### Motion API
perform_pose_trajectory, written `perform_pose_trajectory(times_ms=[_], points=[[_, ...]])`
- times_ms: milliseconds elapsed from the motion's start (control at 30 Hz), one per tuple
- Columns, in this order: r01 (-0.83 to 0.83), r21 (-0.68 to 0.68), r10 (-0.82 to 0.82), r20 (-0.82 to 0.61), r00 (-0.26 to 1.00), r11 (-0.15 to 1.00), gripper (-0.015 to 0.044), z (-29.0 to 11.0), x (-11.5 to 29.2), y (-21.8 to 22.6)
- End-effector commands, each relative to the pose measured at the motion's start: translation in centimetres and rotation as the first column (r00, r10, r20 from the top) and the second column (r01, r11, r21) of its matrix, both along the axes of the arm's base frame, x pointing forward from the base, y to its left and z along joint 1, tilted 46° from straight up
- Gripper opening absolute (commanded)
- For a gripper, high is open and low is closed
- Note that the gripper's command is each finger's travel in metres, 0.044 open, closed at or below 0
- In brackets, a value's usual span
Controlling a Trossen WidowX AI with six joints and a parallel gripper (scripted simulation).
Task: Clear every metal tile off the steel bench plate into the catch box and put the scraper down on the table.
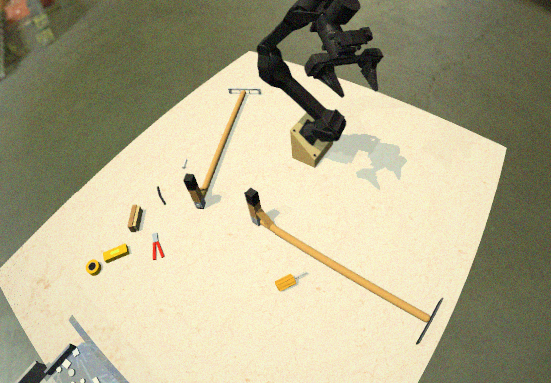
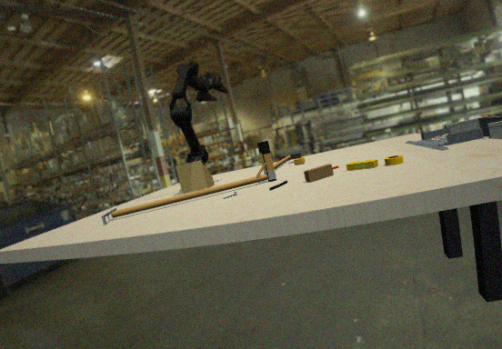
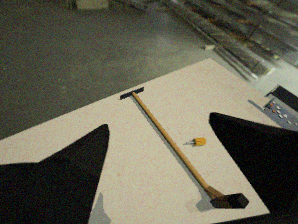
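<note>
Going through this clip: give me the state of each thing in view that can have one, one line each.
Gripper: open, empty, raised above the table.
Long scraper with the solid blade: lying flat on the table, not held.
Other long tool with the frame head: lying flat, not held.
Steel plate: at the table's corner, small tiles on it.
Red pliers: lying with handles spread.
Screwdriver: lying flat beside the scraper.

two scrapers (image 1: 344,272) on table (image 1: 409,180) (screwdriver (image 1: 285,282) beside one).
</note>
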State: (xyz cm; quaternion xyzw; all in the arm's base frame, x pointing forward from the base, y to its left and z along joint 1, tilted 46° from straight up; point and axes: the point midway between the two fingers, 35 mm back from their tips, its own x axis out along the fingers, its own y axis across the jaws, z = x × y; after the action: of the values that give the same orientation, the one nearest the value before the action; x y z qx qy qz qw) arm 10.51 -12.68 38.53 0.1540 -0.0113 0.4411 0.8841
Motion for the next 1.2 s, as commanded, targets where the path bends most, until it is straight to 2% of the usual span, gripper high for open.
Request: perform_pose_trajectory(times_ms=[0, 267, 1167], points=[[0.003, 0.001, -0.003, -0.003, 1.000, 1.000, 0.0440, 0.0, 0.0, 0.0], [0.005, 0.004, -0.005, -0.003, 1.000, 1.000, 0.0440, 0.1, -0.1, 0.0], [0.066, 0.144, -0.071, 0.028, 0.997, 0.987, 0.0440, 6.3, -7.0, 1.6]])
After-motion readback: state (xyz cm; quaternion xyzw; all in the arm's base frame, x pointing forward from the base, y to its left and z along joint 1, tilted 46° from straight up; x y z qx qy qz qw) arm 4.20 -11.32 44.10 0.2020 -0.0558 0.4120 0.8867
